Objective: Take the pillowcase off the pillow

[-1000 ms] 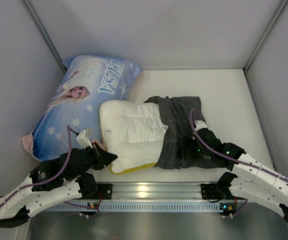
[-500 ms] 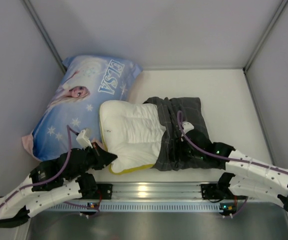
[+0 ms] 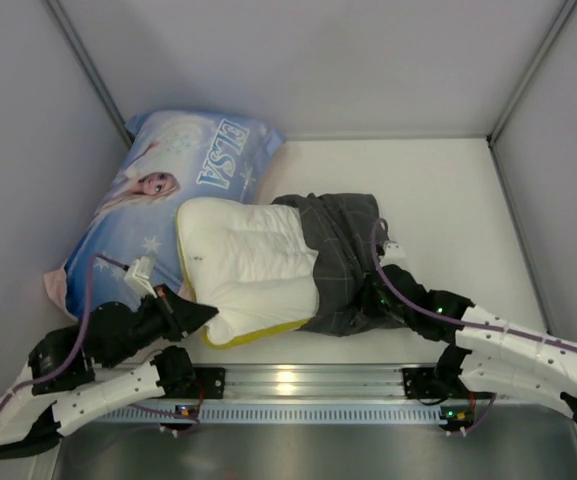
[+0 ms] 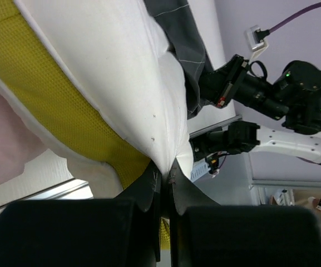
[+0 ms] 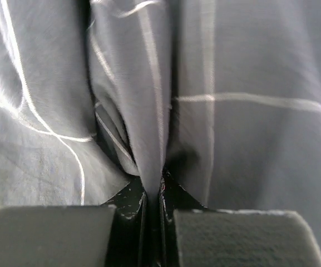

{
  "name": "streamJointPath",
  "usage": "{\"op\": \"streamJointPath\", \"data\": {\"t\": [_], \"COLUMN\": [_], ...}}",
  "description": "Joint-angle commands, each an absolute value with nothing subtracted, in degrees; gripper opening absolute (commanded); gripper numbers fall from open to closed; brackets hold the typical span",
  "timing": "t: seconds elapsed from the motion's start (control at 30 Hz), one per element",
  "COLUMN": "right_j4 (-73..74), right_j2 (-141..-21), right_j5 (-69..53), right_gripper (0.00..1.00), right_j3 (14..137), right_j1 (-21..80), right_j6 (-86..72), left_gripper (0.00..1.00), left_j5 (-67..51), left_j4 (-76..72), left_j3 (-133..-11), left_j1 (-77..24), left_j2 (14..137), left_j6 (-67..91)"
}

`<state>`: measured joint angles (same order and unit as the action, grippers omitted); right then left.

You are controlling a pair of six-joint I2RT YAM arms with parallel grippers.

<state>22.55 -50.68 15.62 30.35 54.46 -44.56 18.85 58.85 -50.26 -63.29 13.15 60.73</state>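
Note:
The white quilted pillow [image 3: 248,265] with its yellow edge [image 3: 258,332] lies mid-table, its right half still inside the dark grey checked pillowcase [image 3: 343,255]. My left gripper [image 3: 200,314] is shut on the pillow's near left corner; in the left wrist view white fabric [image 4: 121,72] and yellow mesh [image 4: 54,105] run down into the shut left gripper [image 4: 163,181]. My right gripper [image 3: 376,300] is at the pillowcase's near right side, shut on a pinched fold of the grey cloth [image 5: 149,111], which rises from the right gripper [image 5: 153,189].
A larger blue ELSA-print pillow [image 3: 173,190] lies at the back left, touching the white pillow. A metal rail [image 3: 298,382] runs along the near edge between the arm bases. Grey walls enclose the white table [image 3: 448,200].
My right gripper has closed on a fold of the pillowcase. My left arm has pulled the pillow to the left, and the bunched pillowcase has shifted left with it.

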Motion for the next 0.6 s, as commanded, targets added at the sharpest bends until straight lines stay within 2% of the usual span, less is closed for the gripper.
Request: {"op": "streamJointPath", "data": {"t": [0.0,0.13,0.3,0.37,0.4,0.43,0.47,0.5,0.57], "right_j4": [31.0,32.7,32.5,27.5,25.1,23.0,21.2,20.0,20.4], "right_j2": [-46.9,-43.1,-44.1,-45.1,-45.7,-47.8,-49.1,-50.3,-50.5], "right_j5": [28.5,28.7,25.2,17.6,13.4,7.9,-2.4,-4.8,-5.9], "right_gripper": [0.0,0.0,0.0,0.0,0.05,0.15,0.44,0.57,0.73], "right_j3": [29.5,29.1,29.7,29.6,29.6,29.7,30.7,31.4,33.4], "right_j1": [52.0,48.7,45.7,45.7,45.7,45.8,45.8,46.6,48.2], "right_j6": [-46.6,-45.5,-44.1,-39.9,-35.0,-32.6,-30.6,-29.5,-29.7], "left_gripper": [0.0,0.0,0.0,0.0,0.0,0.0,0.0,0.0,0.0], "left_j5": [23.9,26.8,28.1,27.6,27.2,27.1,26.9,26.9,27.2], "left_j4": [59.5,64.1,66.3,66.3,66.2,66.1,66.1,66.1,66.1], "left_j3": [-59.1,-62.3,-62.8,-62.2,-61.3,-60.7,-60.4,-60.0,-59.8], "left_j1": [-63.2,-63.2,-63.2,-63.2,-63.2,-63.2,-63.2,-63.2,-63.2], "left_j2": [9.0,5.5,1.5,1.6,1.8,1.9,2.1,2.3,2.6], "left_j6": [60.5,61.4,63.0,63.4,63.5,63.5,63.7,63.8,63.8]}}
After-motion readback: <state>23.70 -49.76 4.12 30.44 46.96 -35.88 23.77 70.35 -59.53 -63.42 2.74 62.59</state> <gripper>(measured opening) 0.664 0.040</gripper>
